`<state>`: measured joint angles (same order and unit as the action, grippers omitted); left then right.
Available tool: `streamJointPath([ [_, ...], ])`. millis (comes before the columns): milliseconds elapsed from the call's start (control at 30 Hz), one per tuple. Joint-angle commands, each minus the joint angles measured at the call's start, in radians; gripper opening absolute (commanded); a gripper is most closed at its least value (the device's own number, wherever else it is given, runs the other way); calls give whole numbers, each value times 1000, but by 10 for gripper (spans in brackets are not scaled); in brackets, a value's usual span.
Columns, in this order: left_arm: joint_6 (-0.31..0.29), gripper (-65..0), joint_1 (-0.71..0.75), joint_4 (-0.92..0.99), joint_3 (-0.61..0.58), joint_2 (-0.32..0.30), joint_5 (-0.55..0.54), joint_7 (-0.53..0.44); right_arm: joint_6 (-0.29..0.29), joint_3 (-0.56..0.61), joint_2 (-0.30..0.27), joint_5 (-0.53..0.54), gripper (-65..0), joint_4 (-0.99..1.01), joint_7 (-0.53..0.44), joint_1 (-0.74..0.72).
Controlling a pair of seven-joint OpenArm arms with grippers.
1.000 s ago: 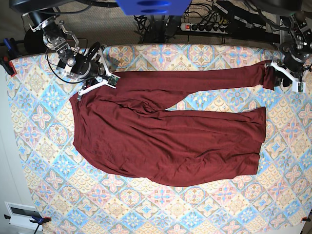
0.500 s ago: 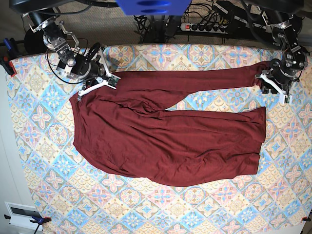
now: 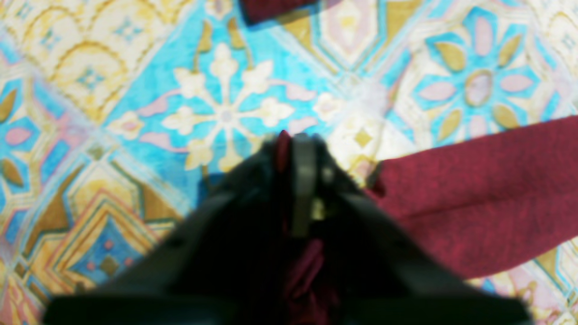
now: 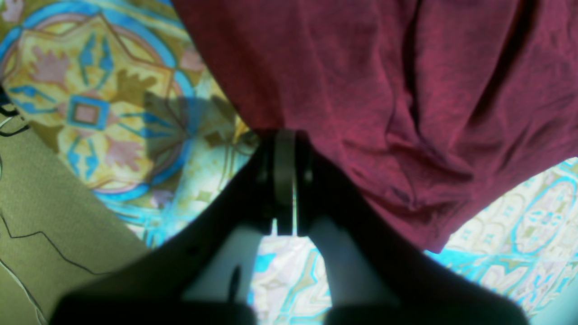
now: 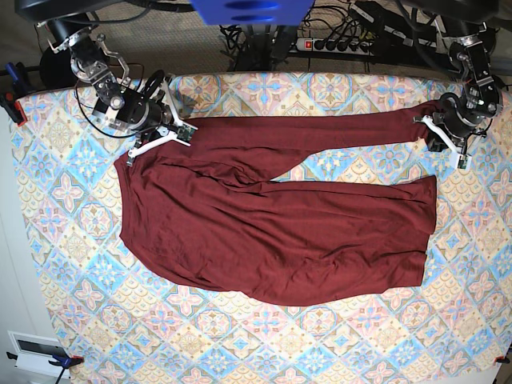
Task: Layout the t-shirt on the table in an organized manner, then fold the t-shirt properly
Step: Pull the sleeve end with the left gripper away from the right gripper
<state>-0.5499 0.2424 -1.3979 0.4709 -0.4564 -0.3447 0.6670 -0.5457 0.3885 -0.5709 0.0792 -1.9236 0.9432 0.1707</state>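
The dark maroon t-shirt [image 5: 280, 232] lies spread on the patterned table [image 5: 80, 240], one long sleeve stretched along the far edge toward the right. My left gripper [image 5: 436, 132] sits at that sleeve's end. In the left wrist view it [image 3: 293, 137] is shut, with maroon fabric pinched between the jaws and the sleeve [image 3: 474, 194] trailing right. My right gripper [image 5: 180, 132] is at the shirt's upper left corner. The right wrist view shows it [image 4: 284, 133] shut right at the edge of the fabric [image 4: 361, 67].
A power strip with cables [image 5: 344, 44] runs behind the far table edge. Clamps [image 5: 12, 104] hold the cloth at the left corner. A white device [image 5: 36, 352] sits off the table at lower left. Olive floor [image 4: 45, 225] borders the table [image 4: 90, 113].
My left gripper moved down to the sleeve end and went from open to shut on it. The right gripper and the shirt body have not moved.
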Motion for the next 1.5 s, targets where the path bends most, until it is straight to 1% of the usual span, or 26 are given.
streamJointPath([
  [0, 9, -650, -24, -7, 7, -18, 9, 9, 3, -9, -14, 0, -650, -18, -11, -10],
  [167, 9, -650, -88, -13, 9, -17, -6, 12, 3, -15, -14, 0, -650, -18, -13, -12],
  [267, 9, -650, -116, -45, 12, -22, -98, 12, 3, -56, -11, 0, -650, -17, -13, -12],
  [400, 9, -650, -113, -202, 56, -18, -224, 15, 3, -102, -11, 0, -650, -12, -14, -12],
  [467, 9, -650, -90, -281, 88, -18, -279, 40, 3, -116, -11, 0, -650, -12, -14, -12],
  [533, 9, -650, -74, -378, 133, -20, -348, 99, 3, -125, -11, 0, -650, -12, -14, -12],
  [600, 9, -650, -19, -466, 214, -20, -408, 168, 3, -142, -11, 0, -650, -12, -14, -12],
  [667, 8, -650, 31, -510, 285, -22, -451, 204, 3, -147, -11, 0, -650, -15, -14, -12],
  [733, 8, -650, 91, -513, 343, -28, -477, 208, 3, -147, -11, 0, -650, -15, -14, -12],
  [800, 6, -650, 159, -509, 388, -57, -485, 205, 3, -147, -11, 0, -650, -17, -14, -12],
  [867, -3, -650, 225, -489, 392, -78, -482, 204, 3, -147, -11, 0, -650, -17, -14, -10],
  [933, -42, -650, 271, -438, 392, -109, -480, 204, 3, -141, -11, 0, -650, -17, -14, -10],
  [1000, -83, -650, 291, -373, 392, -126, -480, 204, 3, -139, -11, 0, -650, -17, -14, -10],
  [1067, -103, -650, 291, -312, 391, -143, -468, 204, 3, -138, -11, 0, -650, -18, -14, -9],
  [1167, -103, -650, 292, -278, 348, -152, -383, 204, 3, -138, -11, 0, -650, -18, -13, -4],
  [1267, -105, -650, 292, -280, 263, -153, -270, 196, 3, -135, -11, 0, -650, -18, -10, -4],
  [1333, -105, -650, 306, -280, 205, -153, -219, 147, 3, -113, -11, 0, -650, -18, -10, -4],
  [1400, -105, -650, 358, -280, 145, -163, -159, 47, 3, -90, -11, 0, -632, -18, -6, -4],
  [1467, -105, -650, 409, -280, 58, -204, -83, -66, 3, -84, -11, 0, -600, -18, -6, -9],
])
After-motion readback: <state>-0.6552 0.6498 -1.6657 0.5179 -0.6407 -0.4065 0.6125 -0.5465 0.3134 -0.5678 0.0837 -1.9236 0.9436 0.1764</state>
